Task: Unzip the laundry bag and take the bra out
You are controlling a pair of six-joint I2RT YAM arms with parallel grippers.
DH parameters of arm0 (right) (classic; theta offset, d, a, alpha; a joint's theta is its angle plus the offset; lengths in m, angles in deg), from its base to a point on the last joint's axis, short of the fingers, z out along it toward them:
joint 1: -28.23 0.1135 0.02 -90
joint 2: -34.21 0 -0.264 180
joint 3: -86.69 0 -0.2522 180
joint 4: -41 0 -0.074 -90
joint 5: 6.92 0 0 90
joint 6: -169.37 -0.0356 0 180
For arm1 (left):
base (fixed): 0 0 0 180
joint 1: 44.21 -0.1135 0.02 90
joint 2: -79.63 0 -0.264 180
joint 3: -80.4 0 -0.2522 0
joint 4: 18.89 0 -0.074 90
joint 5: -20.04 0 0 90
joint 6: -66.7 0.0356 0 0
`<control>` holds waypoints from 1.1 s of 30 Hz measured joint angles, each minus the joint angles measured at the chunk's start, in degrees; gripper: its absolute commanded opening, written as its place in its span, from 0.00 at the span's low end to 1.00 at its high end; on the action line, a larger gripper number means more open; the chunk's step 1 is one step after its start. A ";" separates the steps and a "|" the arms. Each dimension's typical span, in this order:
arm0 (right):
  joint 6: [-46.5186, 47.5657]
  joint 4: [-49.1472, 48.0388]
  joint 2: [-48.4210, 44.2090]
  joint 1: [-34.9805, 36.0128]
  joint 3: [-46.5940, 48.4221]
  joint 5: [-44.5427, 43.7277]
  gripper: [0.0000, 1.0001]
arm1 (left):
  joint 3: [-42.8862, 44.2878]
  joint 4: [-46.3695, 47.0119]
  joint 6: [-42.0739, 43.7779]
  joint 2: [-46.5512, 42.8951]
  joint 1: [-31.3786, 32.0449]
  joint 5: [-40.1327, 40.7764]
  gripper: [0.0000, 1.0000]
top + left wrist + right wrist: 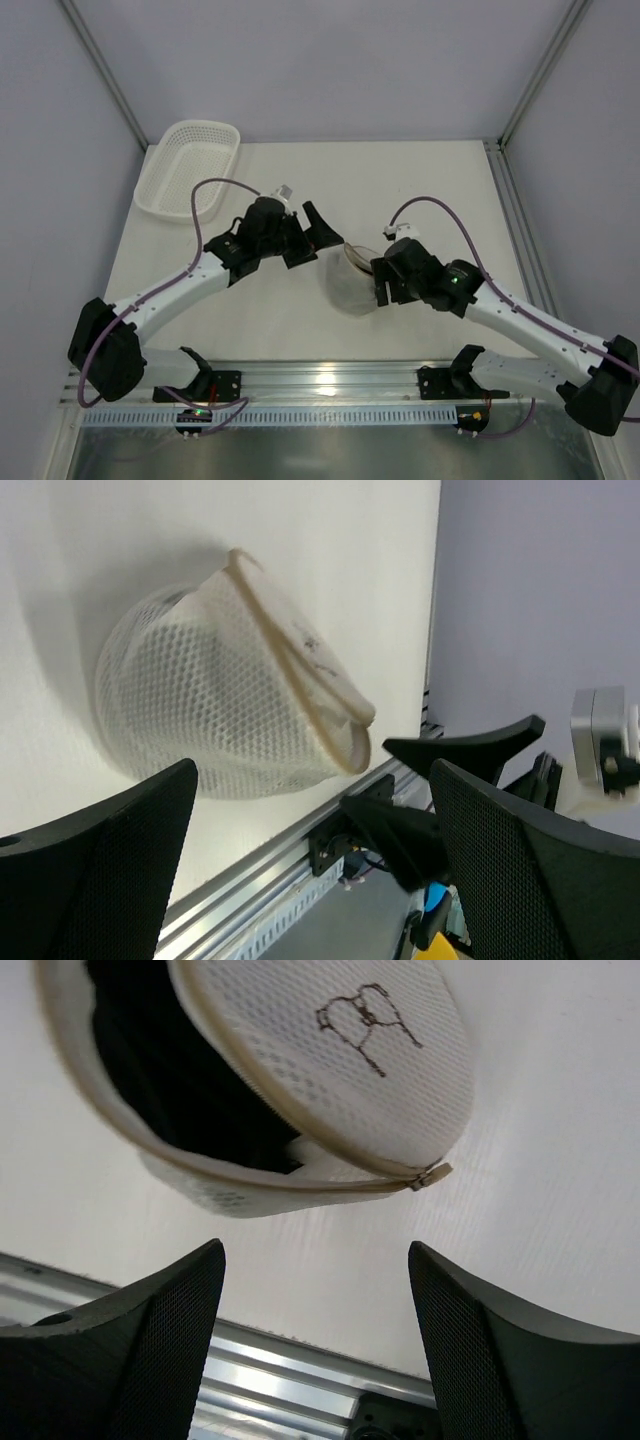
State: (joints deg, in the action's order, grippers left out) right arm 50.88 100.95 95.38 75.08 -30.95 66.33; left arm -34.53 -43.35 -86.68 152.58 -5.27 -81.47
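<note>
The laundry bag point(350, 280) is a small white mesh pouch with a tan zipper rim, lying on the table between my two grippers. In the right wrist view the bag point(330, 1050) is partly unzipped. The dark bra point(170, 1080) shows inside the gap, and the zipper pull point(432, 1175) is at the right end of the rim. My right gripper point(382, 283) is open and empty just right of the bag; it also shows in the right wrist view point(316, 1345). My left gripper point(312, 240) is open and empty to the bag's upper left. In the left wrist view point(315, 880) the bag point(220, 700) lies ahead, apart from the fingers.
A white perforated plastic basket point(190, 165) stands at the back left of the table. A metal rail point(320, 380) with black mounts runs along the near edge. Grey walls close in the sides and back.
</note>
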 measured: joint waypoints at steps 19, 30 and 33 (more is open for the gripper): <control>1.31 1.77 -3.26 -1.05 7.96 -5.81 0.79 | 28.98 -25.51 19.12 29.66 -0.33 -2.03 0.77; 5.73 -4.68 7.74 -6.93 11.26 -1.77 0.69 | 21.79 -24.22 21.81 28.06 -0.33 -6.54 0.31; 7.08 -6.19 11.89 -6.97 12.31 1.88 0.66 | 20.37 -23.17 21.75 27.58 -0.31 -7.54 0.29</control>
State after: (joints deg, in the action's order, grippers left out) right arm 57.96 94.77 107.27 68.11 -18.64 68.21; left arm -14.16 -66.52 -64.93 180.17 -5.58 -89.01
